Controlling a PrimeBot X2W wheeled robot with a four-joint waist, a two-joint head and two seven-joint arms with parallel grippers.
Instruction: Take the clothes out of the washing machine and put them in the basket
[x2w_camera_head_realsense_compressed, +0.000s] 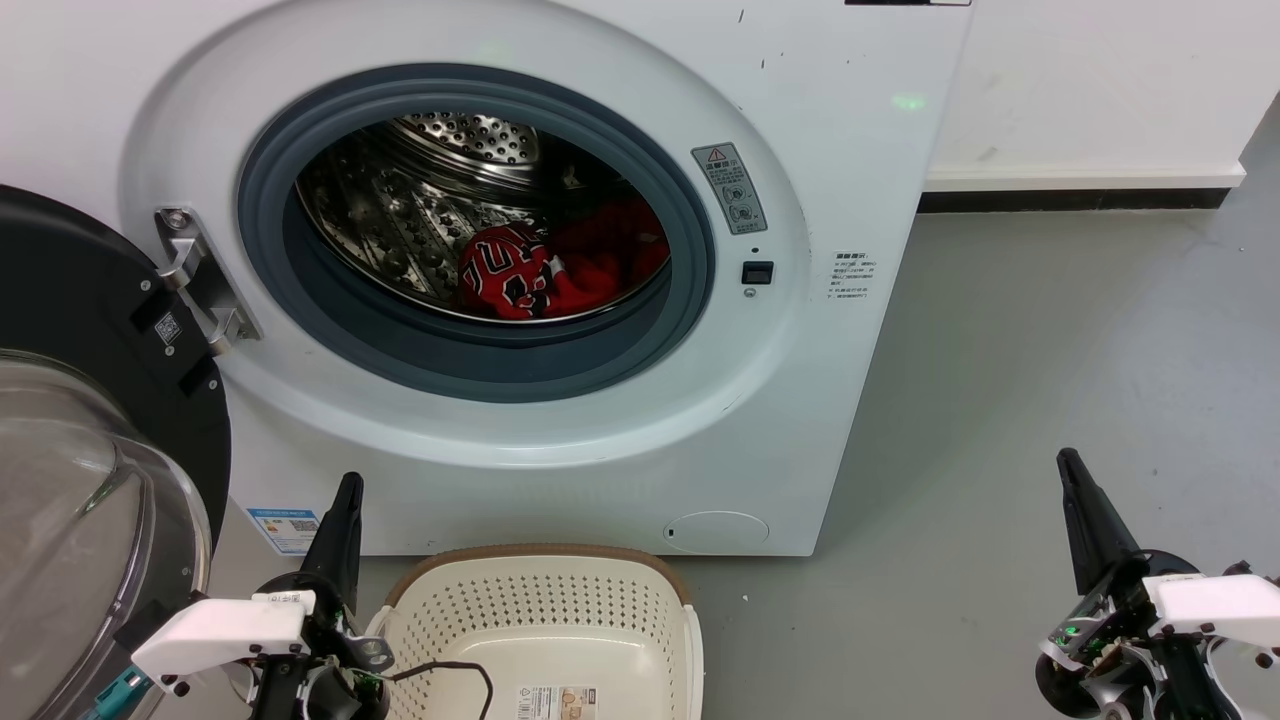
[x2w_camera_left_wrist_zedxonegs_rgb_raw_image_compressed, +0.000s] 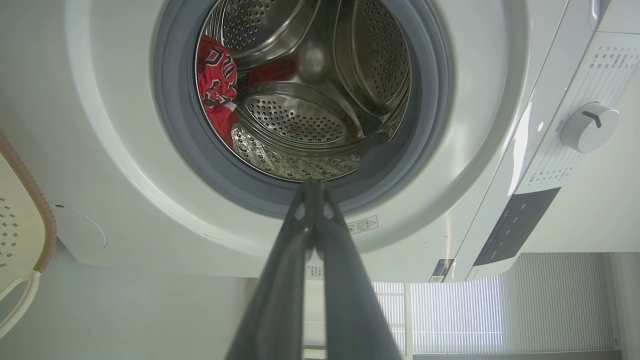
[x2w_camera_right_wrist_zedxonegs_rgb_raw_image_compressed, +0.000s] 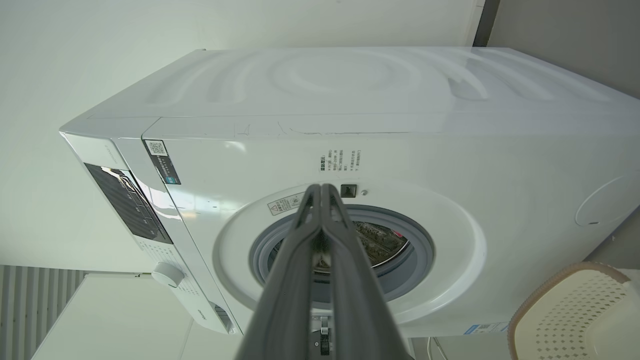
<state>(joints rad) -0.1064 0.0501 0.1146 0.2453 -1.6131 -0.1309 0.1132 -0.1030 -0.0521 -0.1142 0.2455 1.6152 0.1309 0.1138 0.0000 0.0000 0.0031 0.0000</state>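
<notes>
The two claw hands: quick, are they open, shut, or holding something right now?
Left gripper: shut, holding nothing.
Right gripper: shut, holding nothing.

Laundry corner: washing machine (x2w_camera_head_realsense_compressed: 560, 300), basket (x2w_camera_head_realsense_compressed: 545, 610), grey floor (x2w_camera_head_realsense_compressed: 1050, 380)

Red clothes (x2w_camera_head_realsense_compressed: 560, 270), one black-and-white printed; white washing machine (x2w_camera_head_realsense_compressed: 820, 130); cream, brown-rimmed basket (x2w_camera_head_realsense_compressed: 540, 600).
</notes>
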